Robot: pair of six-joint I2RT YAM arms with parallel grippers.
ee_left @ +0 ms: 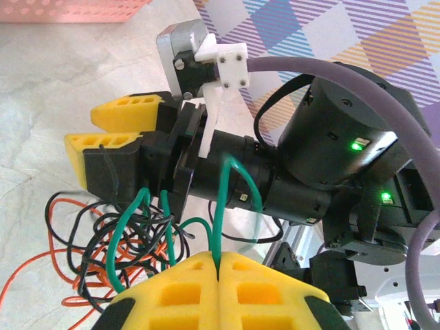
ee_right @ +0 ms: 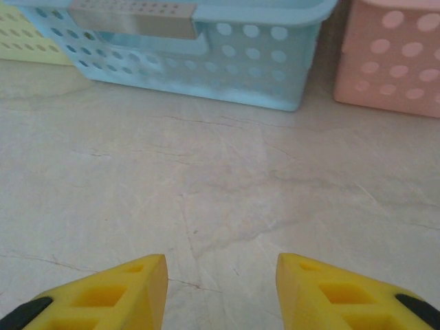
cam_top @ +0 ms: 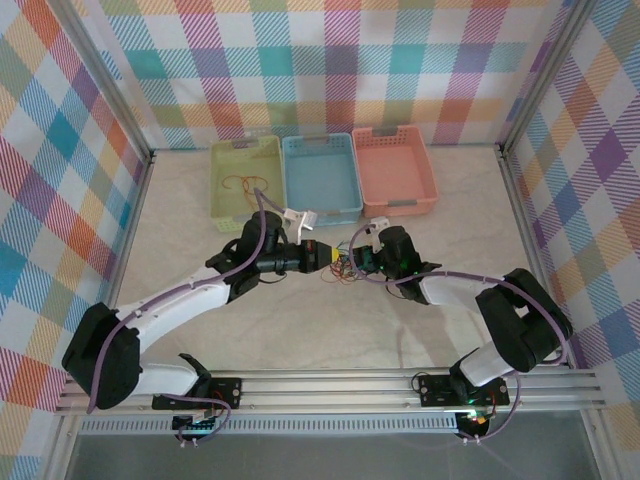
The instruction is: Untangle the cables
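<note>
The cables form a loose tangle of orange, black and green wires on the table, seen small in the top view between the two grippers. My left gripper is shut on a green cable, which rises from the seam of its yellow fingers and loops back into the tangle. My right gripper faces the left one just beyond the tangle. In its own wrist view the right gripper stands open over bare table, with nothing between its fingers.
Three baskets stand in a row at the back: a green basket holding an orange wire, a blue basket and a pink basket. Checked walls close in the table.
</note>
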